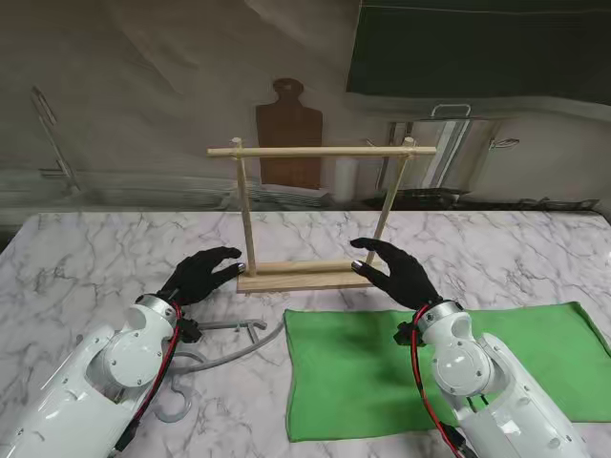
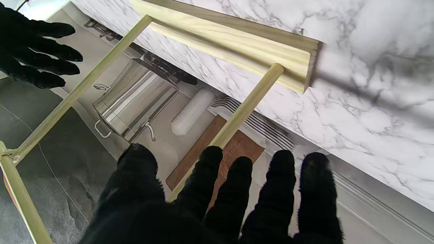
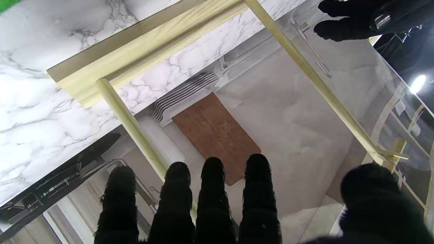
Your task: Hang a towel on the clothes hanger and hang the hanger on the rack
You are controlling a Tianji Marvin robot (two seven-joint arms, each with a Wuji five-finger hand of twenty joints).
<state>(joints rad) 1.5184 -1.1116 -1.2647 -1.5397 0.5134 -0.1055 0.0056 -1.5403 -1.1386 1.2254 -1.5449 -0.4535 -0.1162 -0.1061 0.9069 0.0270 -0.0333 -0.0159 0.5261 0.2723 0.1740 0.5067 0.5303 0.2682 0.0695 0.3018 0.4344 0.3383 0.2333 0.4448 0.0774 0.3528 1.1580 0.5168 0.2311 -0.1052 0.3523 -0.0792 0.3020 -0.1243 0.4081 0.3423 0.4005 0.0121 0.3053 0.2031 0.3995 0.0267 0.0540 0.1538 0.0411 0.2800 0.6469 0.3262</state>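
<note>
Towel [image 1: 382, 367] lay flat on the desk [image 1: 95, 248], soft and limp, best pinched at an edge. Stiff, light hanger [image 1: 215, 348] lay left of it. Both robot hands [image 1: 202, 274] [image 1: 396, 272] hovered open and empty by the rack [image 1: 315, 215].

A kitchen: a marble counter [image 1: 115, 248], a wooden cutting board [image 1: 288, 134] and a steel stockpot [image 1: 444, 148] behind it.

A brown cutting board [image 1: 287, 134] leans against the back wall behind the marble table [image 1: 115, 248]; right of the board stands a steel pot [image 1: 449, 153].
</note>
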